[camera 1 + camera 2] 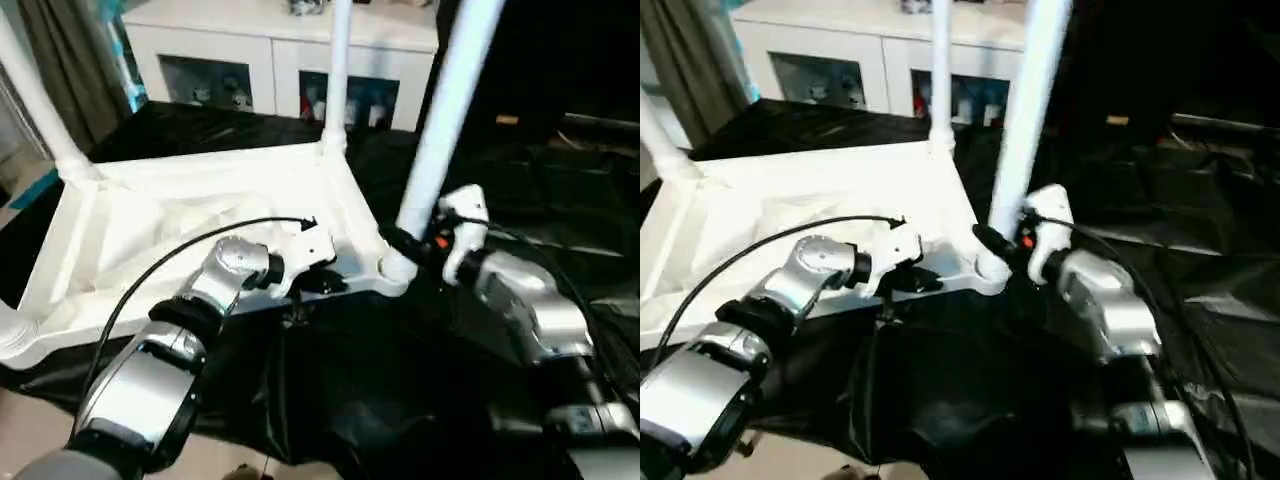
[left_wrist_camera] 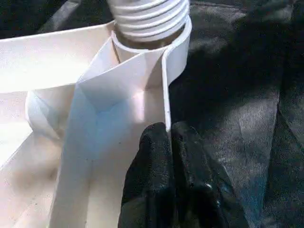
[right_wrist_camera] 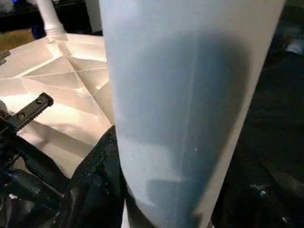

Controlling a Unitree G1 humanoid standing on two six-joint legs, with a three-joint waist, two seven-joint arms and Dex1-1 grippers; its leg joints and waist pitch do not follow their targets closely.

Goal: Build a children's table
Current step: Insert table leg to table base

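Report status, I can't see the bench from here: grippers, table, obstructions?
Left gripper pinched shut on tabletop rim. Right gripper clamped around near-corner leg at its socket. Tabletop upside down on black sheet. Nothing blocking.

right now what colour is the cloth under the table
Black, slightly shiny and wrinkled. The cloth under the upturned table shows best in the left eye view.

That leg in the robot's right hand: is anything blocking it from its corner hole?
Nothing visible is. The leg already stands upright in the near corner socket of the upturned tabletop, with the right hand closed around it just above the socket.
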